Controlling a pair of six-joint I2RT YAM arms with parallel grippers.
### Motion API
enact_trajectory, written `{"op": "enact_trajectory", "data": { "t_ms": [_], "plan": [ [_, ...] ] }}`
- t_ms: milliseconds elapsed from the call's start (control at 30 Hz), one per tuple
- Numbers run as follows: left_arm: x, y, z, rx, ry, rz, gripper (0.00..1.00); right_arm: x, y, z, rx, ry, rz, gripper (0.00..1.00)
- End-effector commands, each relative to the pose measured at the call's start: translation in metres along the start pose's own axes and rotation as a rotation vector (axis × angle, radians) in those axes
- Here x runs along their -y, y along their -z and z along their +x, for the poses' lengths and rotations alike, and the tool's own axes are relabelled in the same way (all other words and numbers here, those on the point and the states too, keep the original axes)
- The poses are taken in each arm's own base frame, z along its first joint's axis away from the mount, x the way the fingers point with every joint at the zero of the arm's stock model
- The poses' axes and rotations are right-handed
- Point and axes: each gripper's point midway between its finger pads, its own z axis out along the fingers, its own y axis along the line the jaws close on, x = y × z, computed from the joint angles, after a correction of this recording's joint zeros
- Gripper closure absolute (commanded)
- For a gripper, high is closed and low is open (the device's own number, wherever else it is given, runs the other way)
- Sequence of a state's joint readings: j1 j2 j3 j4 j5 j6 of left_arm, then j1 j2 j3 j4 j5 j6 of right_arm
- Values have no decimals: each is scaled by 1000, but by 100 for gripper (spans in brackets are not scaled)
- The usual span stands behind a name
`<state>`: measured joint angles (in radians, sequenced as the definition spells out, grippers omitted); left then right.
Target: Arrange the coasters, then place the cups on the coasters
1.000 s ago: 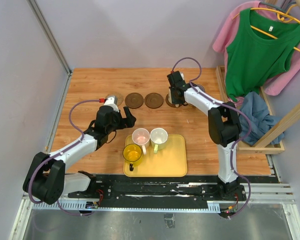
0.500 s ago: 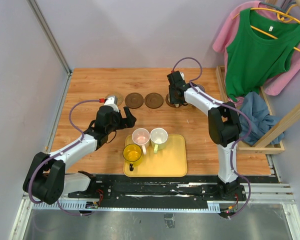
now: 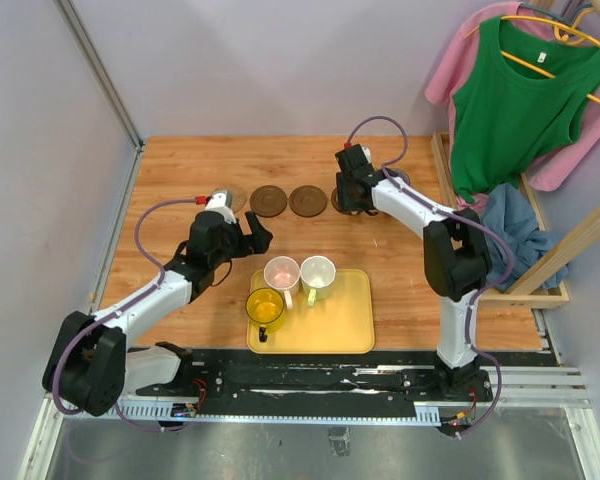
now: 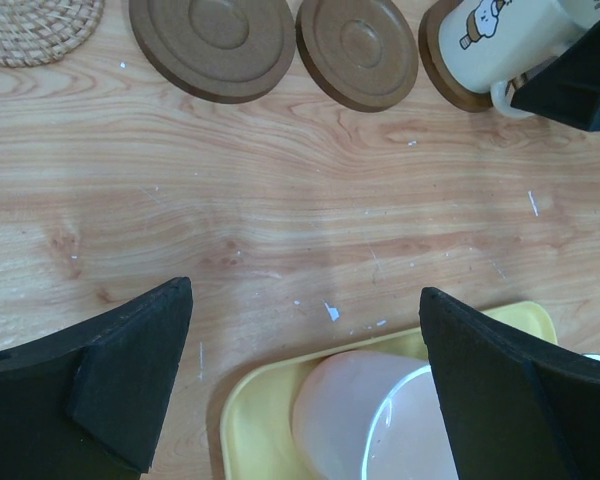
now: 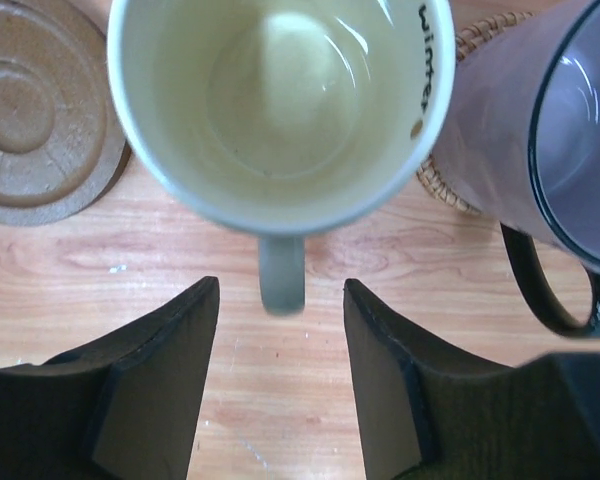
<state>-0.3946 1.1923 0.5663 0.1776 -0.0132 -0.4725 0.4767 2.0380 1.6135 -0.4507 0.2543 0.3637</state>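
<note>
Right wrist: right gripper (image 5: 280, 284) parted astride handle (image 5: 282, 275) at 6 o'clock of cream cup (image 5: 280, 110); likely stiff, slick, breakable; pinch there.

the cream cup (image 5: 280, 110) bears the black word "winter" on its inner wall by the rim. the left wrist view shows a small cartoon figure (image 4: 477, 18) printed on the outer wall, with no readable letters.

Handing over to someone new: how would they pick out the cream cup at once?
On the wooden table, find the row of coasters along its far side. Right of the two bare brown coasters, the cream cup stands on a third brown coaster. Unlike the translucent grey-purple cup to its right, it is opaque, with a cartoon print.
</note>
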Motion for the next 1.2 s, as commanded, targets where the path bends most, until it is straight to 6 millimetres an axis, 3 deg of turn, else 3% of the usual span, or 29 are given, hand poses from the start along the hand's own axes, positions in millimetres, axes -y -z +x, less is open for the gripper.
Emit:
{"op": "enact_trajectory", "data": {
  "t_ms": [0, 733, 833, 1167],
  "plan": [
    [4, 6, -10, 40, 4, 18, 0, -8, 31, -7, 46, -23, -34, 46],
    [0, 9, -9, 46, 9, 5, 0, -20, 26, -10, 43, 8, -70, 49],
    [0, 8, -9, 45, 9, 6, 0, -22, 15, -2, 18, 21, -66, 50],
    [0, 8, -8, 44, 9, 4, 0, -24, 16, 0, 13, 19, -72, 52]
  ]
}}
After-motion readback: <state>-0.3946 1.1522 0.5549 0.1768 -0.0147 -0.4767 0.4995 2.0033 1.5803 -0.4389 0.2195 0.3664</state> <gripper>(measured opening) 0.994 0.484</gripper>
